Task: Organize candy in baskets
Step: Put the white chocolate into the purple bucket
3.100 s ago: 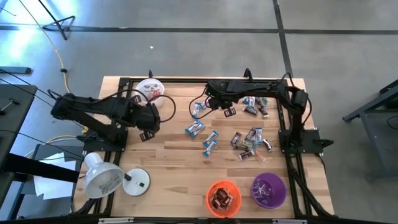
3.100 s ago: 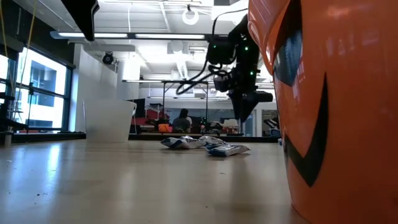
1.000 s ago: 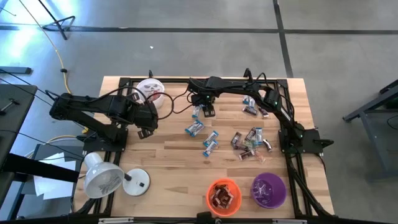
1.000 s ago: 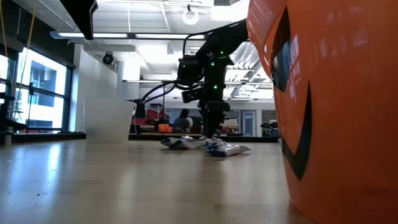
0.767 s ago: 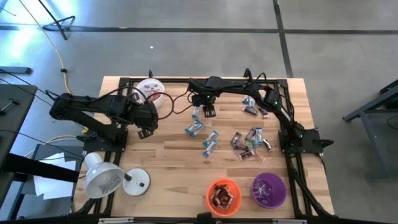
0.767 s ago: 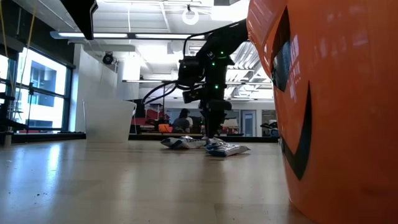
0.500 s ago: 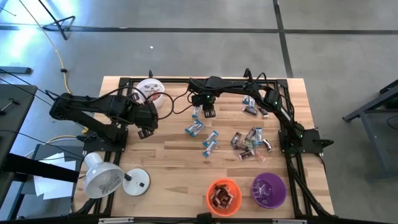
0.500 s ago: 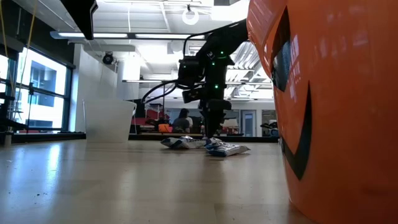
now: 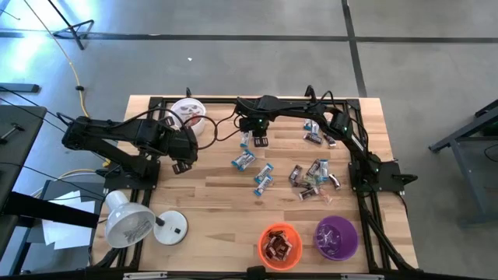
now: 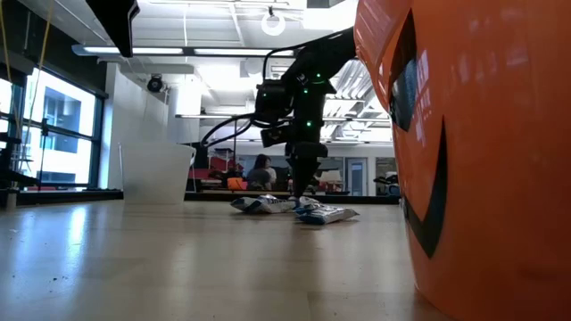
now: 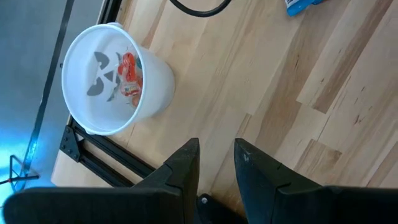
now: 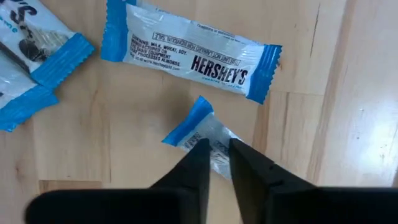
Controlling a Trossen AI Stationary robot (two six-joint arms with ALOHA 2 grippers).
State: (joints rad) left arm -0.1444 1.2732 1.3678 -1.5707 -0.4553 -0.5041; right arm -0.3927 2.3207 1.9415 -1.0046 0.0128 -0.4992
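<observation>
My right gripper (image 9: pixel 254 141) (image 12: pixel 219 155) stands at the table's far middle, pointing down, slightly open over a blue-and-white candy (image 12: pixel 202 134). More blue-and-white candy (image 9: pixel 243 160) lies just nearer, and a mixed cluster (image 9: pixel 313 177) lies to the right. The white basket (image 9: pixel 188 113) sits at the far left, with a red-wrapped candy (image 11: pixel 127 78) inside it. The orange basket (image 9: pixel 279 246) and purple basket (image 9: pixel 336 237) stand at the near edge. My left gripper (image 9: pixel 180 165) (image 11: pixel 216 158) hovers open near the white basket, with nothing between its fingers. My right gripper has the white middle of the candy's wrapper (image 12: pixel 214 142) under its two fingers, coming from above and pointing down. One blue crimped end (image 12: pixel 186 124) sticks out past the fingertips and lies on the wood; the other end is hidden behind the fingers.
A longer blue-and-white bar (image 12: pixel 193 59) and others (image 12: pixel 31 56) lie close to the one under my right gripper. More candy (image 9: pixel 319 132) lies at the far right under the right arm. A white lamp (image 9: pixel 128 222) stands at the near left corner. The orange basket (image 10: pixel 482 152) fills the low view's right.
My right gripper has moved across and down to the candy at the far middle, and its fingers have drawn closer together over the wrapper. The candy has not left the table.
</observation>
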